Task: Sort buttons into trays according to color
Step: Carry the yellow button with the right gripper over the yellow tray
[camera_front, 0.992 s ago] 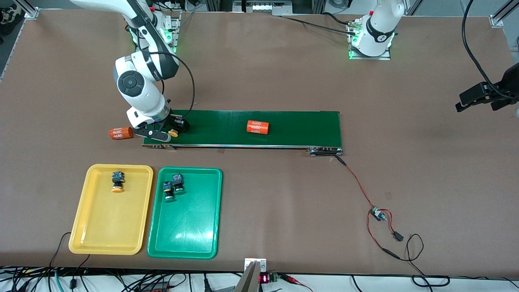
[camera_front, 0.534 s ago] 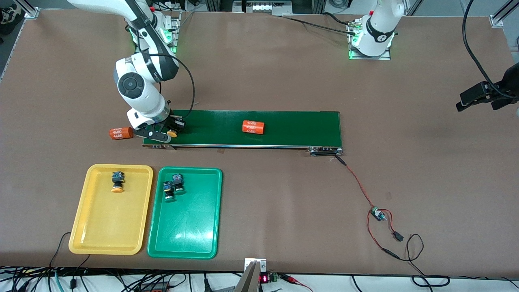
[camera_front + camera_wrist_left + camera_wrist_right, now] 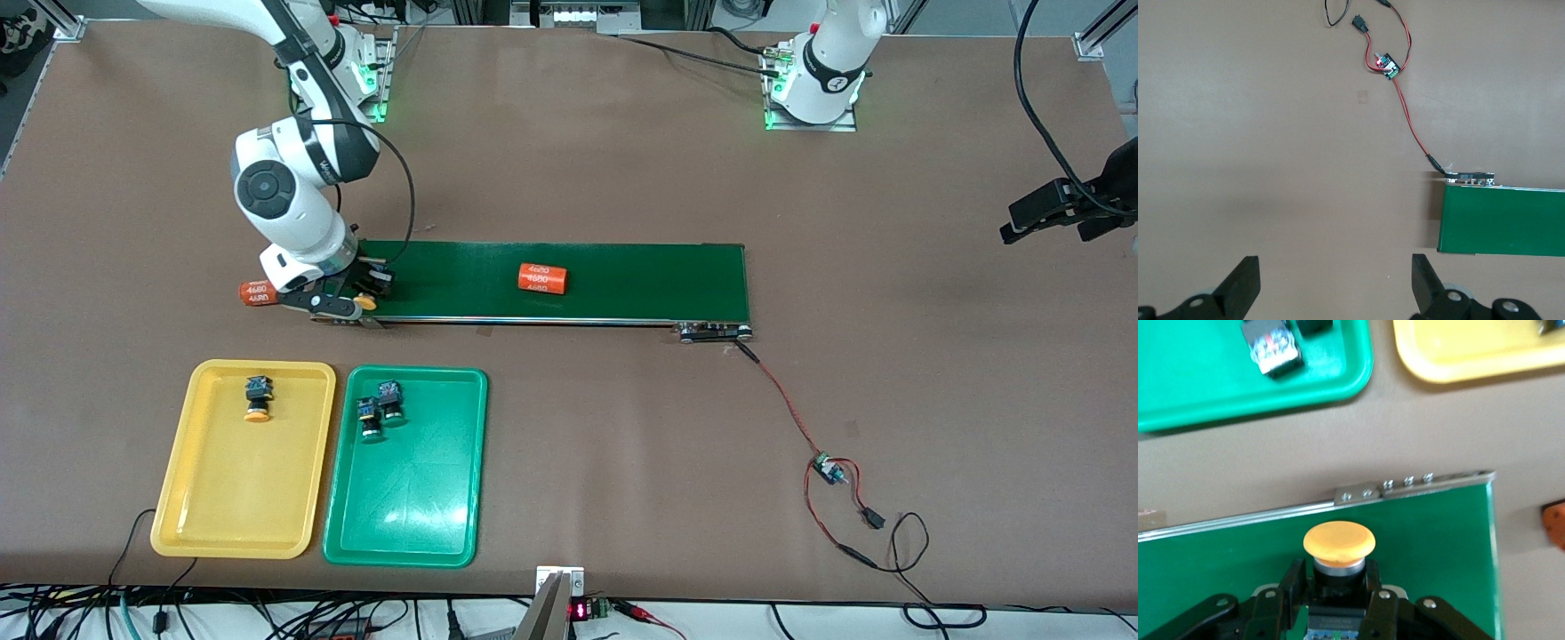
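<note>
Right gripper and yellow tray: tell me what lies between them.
In the front view, only the belt's metal edge and bare table lie between the right gripper, shut on a yellow button, and the yellow tray.

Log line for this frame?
right gripper: shut on yellow button, over belt | left gripper: open, waiting
</note>
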{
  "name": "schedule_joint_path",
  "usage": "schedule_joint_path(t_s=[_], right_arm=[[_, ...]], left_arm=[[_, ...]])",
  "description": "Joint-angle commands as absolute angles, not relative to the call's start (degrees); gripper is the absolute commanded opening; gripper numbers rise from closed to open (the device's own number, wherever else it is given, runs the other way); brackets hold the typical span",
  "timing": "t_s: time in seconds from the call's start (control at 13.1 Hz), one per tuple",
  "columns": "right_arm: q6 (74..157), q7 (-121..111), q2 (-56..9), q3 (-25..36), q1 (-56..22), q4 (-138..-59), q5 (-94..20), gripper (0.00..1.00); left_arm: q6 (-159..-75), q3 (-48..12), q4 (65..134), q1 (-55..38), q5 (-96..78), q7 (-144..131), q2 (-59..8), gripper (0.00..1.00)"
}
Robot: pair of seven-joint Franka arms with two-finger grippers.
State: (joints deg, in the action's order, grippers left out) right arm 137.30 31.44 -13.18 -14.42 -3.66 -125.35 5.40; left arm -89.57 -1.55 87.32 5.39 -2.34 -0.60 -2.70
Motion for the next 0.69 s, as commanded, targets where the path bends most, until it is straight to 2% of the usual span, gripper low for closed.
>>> schedule_joint_path(t_s=[0.0, 0.38, 0.61], right_arm=[[129.3, 24.5, -12.7, -14.8, -0.3, -118.4, 5.8, 0.17], [120.0, 12.1, -17.8, -14.7, 5.3, -104.4, 5.9, 0.17], [120.1, 6.2, -22.1, -12.9, 6.2, -99.6, 5.8, 0.17]], left_arm=[[-88.6, -1.8, 86.3, 5.7, -1.8, 0.6, -2.3, 1.00], [-88.2, -2.0, 86.3, 5.5, -1.8, 0.6, -2.2, 1.00], [-88.2, -1.9, 86.3, 5.5, -1.9, 0.6, -2.2, 1.00]])
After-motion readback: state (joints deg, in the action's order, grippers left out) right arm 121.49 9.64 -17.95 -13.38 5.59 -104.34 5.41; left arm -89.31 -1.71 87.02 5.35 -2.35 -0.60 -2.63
